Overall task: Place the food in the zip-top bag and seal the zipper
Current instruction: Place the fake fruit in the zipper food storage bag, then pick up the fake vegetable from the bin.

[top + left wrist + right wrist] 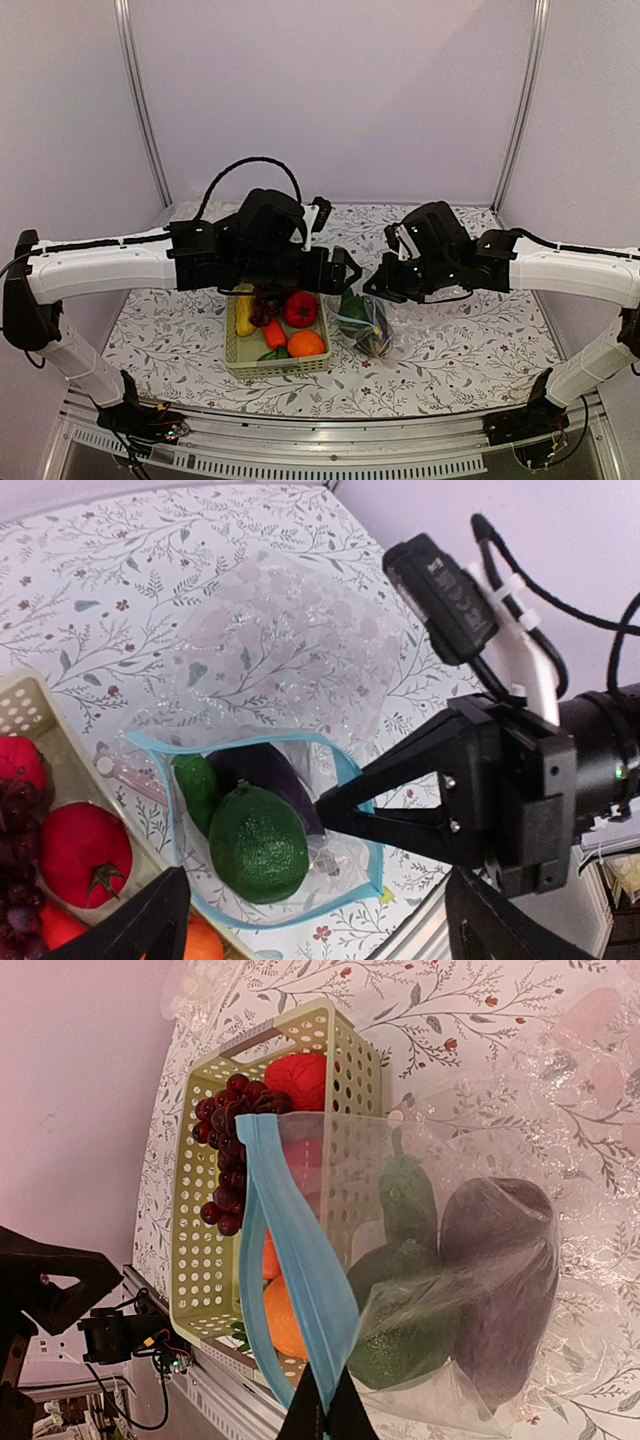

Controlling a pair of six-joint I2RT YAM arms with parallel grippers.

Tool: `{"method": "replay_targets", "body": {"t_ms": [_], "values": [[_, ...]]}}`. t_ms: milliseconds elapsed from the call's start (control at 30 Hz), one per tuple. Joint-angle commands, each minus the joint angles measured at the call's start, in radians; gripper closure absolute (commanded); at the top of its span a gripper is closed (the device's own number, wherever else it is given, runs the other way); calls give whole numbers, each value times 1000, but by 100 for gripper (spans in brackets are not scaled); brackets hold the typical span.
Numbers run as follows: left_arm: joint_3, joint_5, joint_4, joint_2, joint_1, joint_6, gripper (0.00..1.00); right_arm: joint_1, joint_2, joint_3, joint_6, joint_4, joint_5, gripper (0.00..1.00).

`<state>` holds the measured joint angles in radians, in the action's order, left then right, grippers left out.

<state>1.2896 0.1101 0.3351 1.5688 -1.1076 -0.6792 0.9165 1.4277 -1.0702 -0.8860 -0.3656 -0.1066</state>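
Zip-top bag (366, 326) lies on desk (455, 360), just right of basket (232, 352). Eggplant (268, 768) and green vegetable (258, 842) inside, mouth gaping. Zipper (285, 1250) bows out in an open loop from right tool (322, 1412), alongside basket. Right tool clamped on strip. Left tool (315, 880) spread wide, empty, hovering over mouth; likely the free arm for pressing strip closed.

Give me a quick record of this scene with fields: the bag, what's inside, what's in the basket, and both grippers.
bag: mouth open, beside basket
zipper: unsealed
in bag: eggplant, two green vegetables
in basket: corn, grapes, red fruit, orange, carrot
left gripper: open over bag
right gripper: shut on zipper
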Motion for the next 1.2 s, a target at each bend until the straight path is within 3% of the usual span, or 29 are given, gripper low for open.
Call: {"method": "replay_targets", "body": {"t_ms": [0,267,433,600,867,1167], "values": [[-51,31,53,-65,30,0,11,7,-31,6,26,-11,15,100],[-96,-45,32,-61,91,-19,10,6,-70,2,79,-94,41,100],[-135,-7,118,-121,139,-7,18,6,-87,19,67,-103,55,100],[-259,59,213,-182,140,-83,34,6,-77,19,62,-99,65,100],[-539,63,32,-283,136,-327,45,7,-47,1,74,-79,52,100],[-587,61,-79,-228,137,-398,46,6,-38,4,74,-60,33,100]]}}
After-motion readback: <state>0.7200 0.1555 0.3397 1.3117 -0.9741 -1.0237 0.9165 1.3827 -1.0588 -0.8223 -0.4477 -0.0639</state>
